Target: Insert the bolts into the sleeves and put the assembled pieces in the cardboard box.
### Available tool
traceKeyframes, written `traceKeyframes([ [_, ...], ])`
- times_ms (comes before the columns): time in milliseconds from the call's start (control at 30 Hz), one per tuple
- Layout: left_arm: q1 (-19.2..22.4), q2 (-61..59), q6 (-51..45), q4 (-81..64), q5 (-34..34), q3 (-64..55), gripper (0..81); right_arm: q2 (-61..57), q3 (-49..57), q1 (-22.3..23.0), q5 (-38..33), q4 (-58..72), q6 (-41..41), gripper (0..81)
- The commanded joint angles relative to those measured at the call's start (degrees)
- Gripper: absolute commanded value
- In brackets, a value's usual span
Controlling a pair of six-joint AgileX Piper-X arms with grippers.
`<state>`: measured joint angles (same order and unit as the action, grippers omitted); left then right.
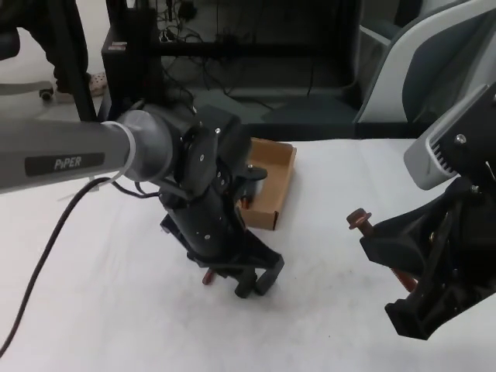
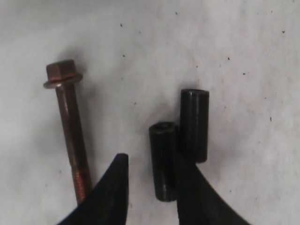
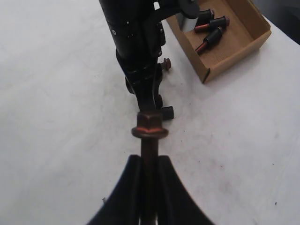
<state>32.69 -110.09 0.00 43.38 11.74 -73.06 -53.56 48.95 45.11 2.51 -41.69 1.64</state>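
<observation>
The right fingers (image 3: 129,187) are clenched on the shank of a bolt (image 3: 150,126), held above the counter (image 3: 56,117) with its head pointing toward the left arm. The left fingers (image 2: 110,197) stand released low over the counter, with one sleeve (image 2: 164,159) lying between them, a second sleeve (image 2: 194,124) just beside it and partly behind one finger, and a second bolt (image 2: 68,126) lying flat outside the other finger. The box (image 3: 234,56) sits on the counter just beyond the left arm, with three assembled pieces (image 3: 213,36) lying inside it.
</observation>
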Motion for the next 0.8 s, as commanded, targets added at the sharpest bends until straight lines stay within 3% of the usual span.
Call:
traceKeyframes([
  [0, -0.1, 0.1, 0.4, -0.2, 0.3, 1.2, 35.3, 0.6, 0.2, 0.0, -0.3, 0.4, 0.5, 0.4],
  [767, 0.2, -4.8, -1.2, -3.0, 5.7, 1.5, 35.3, 0.6, 0.2, 0.0, -0.3, 0.4, 0.5, 0.4],
])
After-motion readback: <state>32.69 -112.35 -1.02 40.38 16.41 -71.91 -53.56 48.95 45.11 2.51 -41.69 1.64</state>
